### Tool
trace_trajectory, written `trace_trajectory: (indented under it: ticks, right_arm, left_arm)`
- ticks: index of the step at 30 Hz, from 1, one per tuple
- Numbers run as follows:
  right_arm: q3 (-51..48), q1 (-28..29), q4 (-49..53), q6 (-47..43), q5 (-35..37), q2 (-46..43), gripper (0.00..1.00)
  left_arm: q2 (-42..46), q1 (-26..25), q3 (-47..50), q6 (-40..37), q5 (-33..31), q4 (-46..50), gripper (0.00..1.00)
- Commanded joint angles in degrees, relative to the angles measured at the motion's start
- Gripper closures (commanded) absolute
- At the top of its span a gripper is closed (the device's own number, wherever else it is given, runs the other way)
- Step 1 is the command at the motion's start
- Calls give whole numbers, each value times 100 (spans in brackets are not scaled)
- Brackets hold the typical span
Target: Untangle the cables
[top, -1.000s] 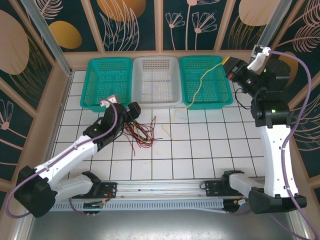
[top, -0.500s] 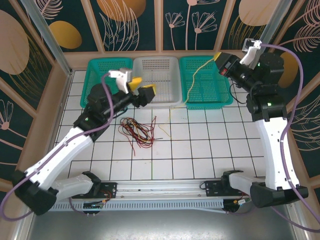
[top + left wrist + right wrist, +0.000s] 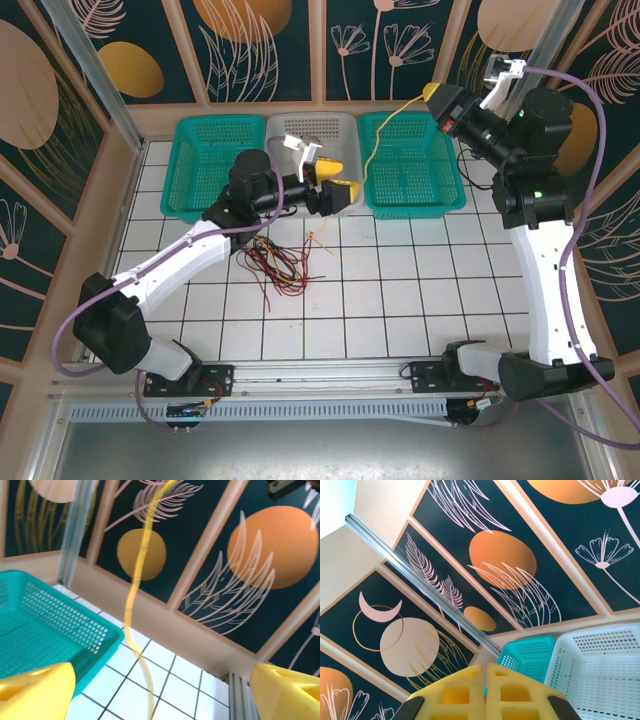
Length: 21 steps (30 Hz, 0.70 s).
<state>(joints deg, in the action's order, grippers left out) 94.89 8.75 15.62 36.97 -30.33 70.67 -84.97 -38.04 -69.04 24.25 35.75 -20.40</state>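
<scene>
Above the far right corner of the tiled desk (image 3: 400, 300), the right hand (image 3: 433, 94) is raised high with its yellow fingers (image 3: 465, 692) pressed together. It is clamped on the top end of the yellow cable (image 3: 372, 135). From there the strand droops down and left past the near left corner of the right teal basket (image 3: 412, 165), and its thin lower end reaches the tiles near the middle of the desk.

The left hand (image 3: 337, 180) reaches across in front of the white basket (image 3: 300, 135) with its fingers (image 3: 35, 690) spread wide apart and gripping nothing. Seen from the left wrist, the yellow cable (image 3: 134, 595) hangs in the gap between them and touches neither.

The red and black cables (image 3: 275, 262) lie in a loose tangle on the tiles, left of centre and just near of the left arm. A second teal basket (image 3: 205, 165) stands at the far left.
</scene>
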Motion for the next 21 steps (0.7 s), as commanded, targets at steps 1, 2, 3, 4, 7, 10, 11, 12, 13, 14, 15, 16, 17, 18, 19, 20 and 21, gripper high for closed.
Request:
trace_trajectory:
  ticks: [1,2,3,4,7,10,11,12,13,14,15,16,17,18,19,20,21]
  right_arm:
    - [171,52,-346,140,-192,26,100]
    - [166,61,-381,163,-216,25,100]
    - [161,64,-407,185,-234,25,100]
    - [162,63,-429,204,-253,25,100]
    - [161,73,-437,215,-281,25,100]
    - [113,82,-453,243,-290,-1,100]
    - [87,80,-469,254,-298,-16,100]
    - [62,78,-487,273,-307,-25,100]
    - [35,89,-522,276,-316,-32,100]
    - [8,91,-545,306,-317,-41,100]
    - [-12,98,-570,321,-324,-49,100]
    - [-38,100,-605,341,-326,-54,100]
    - [-57,100,-627,352,-325,-62,100]
    - [-67,102,-630,355,-325,-63,100]
    - [-76,102,-638,359,-325,-71,100]
    - [-72,105,-630,363,-325,-67,100]
    - [-76,106,-636,363,-325,-80,100]
  left_arm:
    - [-136,-179,-213,-134,187,-115,13]
    - [-179,-215,-232,-242,51,26,14]
    - [-214,-236,-234,-313,-36,106,16]
    - [-245,-243,-227,-334,-147,170,18]
    - [-305,-248,-169,-354,-410,237,26]
    - [-353,-256,-154,-281,-296,153,29]
    - [-384,-255,-178,-240,-214,130,29]
    - [-412,-256,-202,-212,-126,107,30]
    - [-439,-259,-219,-166,-47,82,30]
    - [-466,-262,-228,-132,15,63,31]
    - [-489,-265,-242,-108,56,49,33]
    - [-518,-265,-258,-84,102,44,36]
    - [-538,-264,-260,-78,101,51,42]
    - [-560,-260,-260,-70,92,52,48]
    - [-573,-261,-244,-66,77,66,55]
    - [-582,-270,-229,-69,61,68,61]
    - [-582,-269,-210,-60,36,73,66]
